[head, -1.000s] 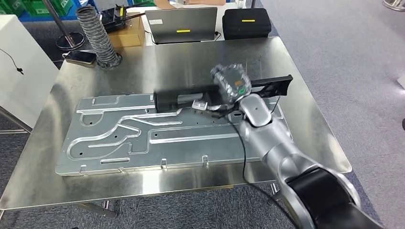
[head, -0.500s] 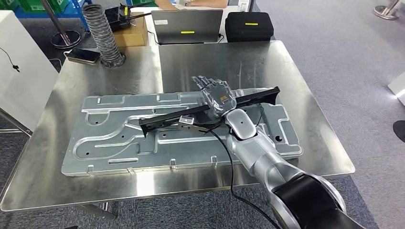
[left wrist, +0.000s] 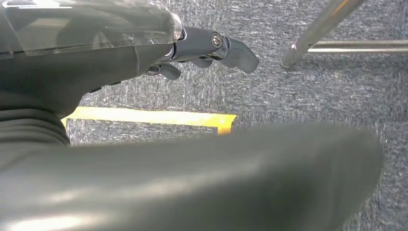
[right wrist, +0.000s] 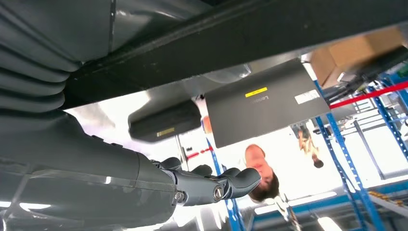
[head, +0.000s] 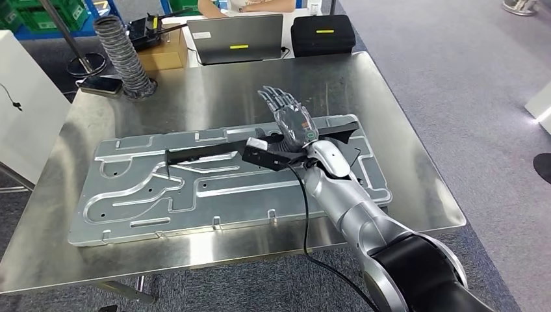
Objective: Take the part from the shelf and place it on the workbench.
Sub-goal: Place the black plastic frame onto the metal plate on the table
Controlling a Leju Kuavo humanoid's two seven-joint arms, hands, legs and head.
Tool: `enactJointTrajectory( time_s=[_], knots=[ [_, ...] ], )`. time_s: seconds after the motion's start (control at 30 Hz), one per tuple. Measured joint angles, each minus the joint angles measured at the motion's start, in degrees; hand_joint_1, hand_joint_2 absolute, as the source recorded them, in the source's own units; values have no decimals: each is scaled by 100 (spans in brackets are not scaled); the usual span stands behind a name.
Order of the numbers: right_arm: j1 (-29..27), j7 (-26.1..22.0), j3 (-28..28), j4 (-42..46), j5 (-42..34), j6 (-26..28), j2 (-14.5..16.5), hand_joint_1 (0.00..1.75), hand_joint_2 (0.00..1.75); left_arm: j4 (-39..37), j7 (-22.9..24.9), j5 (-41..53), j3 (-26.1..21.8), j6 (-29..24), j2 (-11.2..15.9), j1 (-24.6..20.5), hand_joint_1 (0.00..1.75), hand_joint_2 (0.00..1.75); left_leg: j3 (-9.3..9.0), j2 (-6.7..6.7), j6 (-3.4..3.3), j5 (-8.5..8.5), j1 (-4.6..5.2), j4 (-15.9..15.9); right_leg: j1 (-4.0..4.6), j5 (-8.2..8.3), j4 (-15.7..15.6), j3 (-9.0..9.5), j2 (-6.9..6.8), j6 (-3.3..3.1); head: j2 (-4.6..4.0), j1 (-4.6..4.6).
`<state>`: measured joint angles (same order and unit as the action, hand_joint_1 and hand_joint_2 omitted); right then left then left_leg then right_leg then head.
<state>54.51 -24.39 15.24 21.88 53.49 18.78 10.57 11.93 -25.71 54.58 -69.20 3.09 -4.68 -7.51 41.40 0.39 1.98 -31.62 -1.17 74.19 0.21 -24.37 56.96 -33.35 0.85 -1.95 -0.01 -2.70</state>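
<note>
1. Plate [head: 130,195]: large stamped metal sheet lying flat on the workbench [head: 208,97]. Taken as the landmark for all entries below.
2. Part [head: 214,155]: long black bar lying across the plate's far half, long axis running along the plate's length. Its left end sits well left of the plate's middle; its right end reaches toward the plate's far right corner. It appears to rest on the plate, though contact along its whole length cannot be confirmed.
3. Right hand [head: 292,120]: over the right half of the part, just above it, fingers spread and pointing away from the robot, across the bar's axis. Nothing pinched. The palm hides the bar beneath it, so touching or just clear cannot be told.
4. Left hand [left wrist: 202,48]: hangs down toward the carpet floor, well apart from the plate, fingers loosely apart, holding nothing.
5. Judgement: placement looks done or nearly so. The right hand is the nearer one; the part lies directly under it, so retreat should go up and back toward the robot without dragging the bar.
</note>
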Motion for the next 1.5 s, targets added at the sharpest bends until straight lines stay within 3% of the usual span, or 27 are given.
enactJointTrajectory(
  time_s=[0.03, 0.07, 0.13, 0.2, 0.33, 0.4, 0.47, 0.5, 0.53, 0.57, 0.67, 0.73, 0.8, 0.87, 0.9, 0.97, 1.0, 1.03, 1.07, 1.13, 1.2, 1.3, 1.37, 1.43, 1.5],
  knots=[
    [21, -21, -55, 25, -85, -109, 13, 0, 0, 0, 0, -5, 0, 1, 0, -2, 0, 0, -14, 0, 3, 34, -1, 22, 5, 6, 4, -1, 19, 1, -1, -1],
    [36, -28, -96, 49, -135, -188, 23, 0, 0, 0, 0, -9, 0, 1, 0, -5, 0, 0, -151, 1, -2, 163, -2, -205, 7, 11, 11, -2, 35, 7, -1, -1],
    [54, -35, -158, 102, -201, -292, 44, 0, 0, 0, 0, -14, 0, 2, 0, -26, 0, 0, -616, 14, -34, 456, 7, -1035, 20, 11, 45, -16, 53, 40, -1, -1],
    [93, -34, -201, 146, -330, -493, 61, 0, 0, 0, 0, -26, 0, 4, 0, -53, 0, 0, -883, 11, -102, 580, 25, -1560, 42, 5, 77, -37, 58, 95, -1, 0],
    [292, 131, -242, 173, -772, -1507, 72, 0, 0, 0, 11, -55, -2, 26, -8, -57, 0, 0, -885, 6, -232, 641, 14, -1649, 34, -48, 150, -82, 42, 217, -1, 1],
    [411, 302, -250, 173, -819, -1940, 57, 0, 0, 0, 14, -80, -4, 37, -15, -57, 0, 0, -864, 20, -281, 689, -5, -1671, 7, -355, 617, -301, 3, 287, -1, 1],
    [475, 514, -241, 160, -708, -2116, 39, 0, 0, 0, 7, -104, -8, 50, -15, -55, 0, 0, -811, 23, -299, 712, -3, -1666, -30, -739, 1384, -660, -23, 343, 0, 1],
    [483, 634, -218, 149, -600, -2142, 23, 0, 0, 0, 3, -110, -9, 60, -15, -54, 0, 0, -790, 19, -301, 721, -2, -1663, -47, -823, 1657, -786, -31, 360, 0, 1],
    [489, 771, -171, 133, -453, -2179, 1, 0, 0, 0, -2, -111, -10, 73, -16, -53, 0, 0, -776, 8, -300, 726, -2, -1659, -60, -788, 1724, -811, -38, 369, 0, 1],
    [504, 917, -95, 115, -271, -2237, -29, 0, 0, 0, -4, -110, -11, 82, -19, -54, 0, 0, -772, -8, -297, 728, -2, -1653, -69, -651, 1569, -730, -44, 366, 0, 1],
    [620, 1351, 264, 28, 333, -2500, -144, 0, 0, -1, -8, -108, -11, 96, -45, -86, 0, 0, -764, -61, -256, 722, 9, -1631, -51, -107, 442, -207, -49, 286, 1, 1],
    [708, 1642, 552, -64, 691, -2727, -205, 0, 0, -1, -9, -103, -10, 97, -61, -108, 0, 0, -731, -76, -197, 727, 17, -1626, -16, -39, 116, -90, -50, 231, 1, 1],
    [758, 1921, 846, -150, 1018, -2943, -252, 0, 0, 0, -8, -94, -8, 98, -67, -124, 0, 0, -716, -78, -129, 733, 14, -1644, -15, -31, 77, -93, -53, 183, 1, 1],
    [800, 2119, 1128, -212, 1309, -3048, -289, 0, 0, 0, -6, -90, -4, 99, -75, -143, 0, 0, -657, -72, -76, 626, 9, -1514, -46, -4, 12, -62, -60, 121, 0, 1],
    [823, 2188, 1266, -238, 1431, -3059, -299, 0, 0, 0, -4, -92, -3, 99, -80, -152, 0, 0, -548, -69, -57, 492, 6, -1279, -62, 4, -14, -44, -64, 95, 0, 1],
    [844, 2285, 1522, -296, 1618, -3073, -320, 0, 0, 0, -2, -95, -2, 100, -87, -159, 0, 0, -168, -66, -28, 156, -3, -496, -54, -8, -15, -35, -68, 63, 0, -1],
    [839, 2319, 1628, -325, 1688, -3084, -332, 0, 0, 0, -1, -96, -2, 100, -87, -157, 0, 0, 17, -65, -13, 63, -6, -151, -50, -17, -8, -32, -68, 58, 0, -1],
    [829, 2346, 1718, -352, 1754, -3094, -346, 0, 0, 0, 1, -97, -2, 100, -87, -154, 0, 0, 124, -63, -2, 74, -8, 17, -48, -30, 2, -27, -67, 58, 0, -1],
    [822, 2366, 1794, -374, 1808, -3097, -359, 0, 0, 0, 4, -98, -2, 100, -87, -152, 0, 0, 111, -61, 3, 202, -11, -63, -50, -47, 13, -16, -66, 67, 0, -1],
    [819, 2396, 1917, -404, 1877, -3046, -386, 0, 0, 0, 8, -106, -2, 100, -86, -153, 0, 0, -191, -47, -3, 627, -21, -768, -56, -104, 51, 20, -63, 104, 0, 0],
    [824, 2415, 1989, -422, 1879, -2906, -416, 0, 0, 0, 12, -114, -2, 103, -86, -158, 0, 0, -485, -42, -42, 835, -12, -1391, -34, -157, 107, 15, -57, 161, 0, 1],
    [823, 2428, 2012, -432, 1806, -2651, -475, 0, 0, 0, 10, -128, -4, 112, -87, -155, 0, 0, -528, -64, -150, 801, 3, -1514, -16, -179, 129, -20, -59, 250, 0, 1],
    [825, 2433, 2013, -432, 1739, -2497, -515, 0, 0, 0, -2, -139, -4, 123, -87, -152, 0, 0, -536, -73, -217, 804, -6, -1536, -35, -282, 262, -69, -65, 311, 1, 1],
    [805, 2393, 1997, -418, 1509, -2003, -559, 0, 0, 0, -54, -174, -4, 161, -86, -156, 0, 0, -547, -72, -267, 803, -10, -1549, -52, -570, 809, -331, -66, 357, 0, 1],
    [704, 2245, 1871, -337, 1108, -1134, -625, 0, 0, 0, -147, -220, -6, 242, -84, -146, 0, 0, -550, -71, -292, 793, 3, -1548, -56, -849, 1562, -730, -67, 378, -1, 1]
  ],
)
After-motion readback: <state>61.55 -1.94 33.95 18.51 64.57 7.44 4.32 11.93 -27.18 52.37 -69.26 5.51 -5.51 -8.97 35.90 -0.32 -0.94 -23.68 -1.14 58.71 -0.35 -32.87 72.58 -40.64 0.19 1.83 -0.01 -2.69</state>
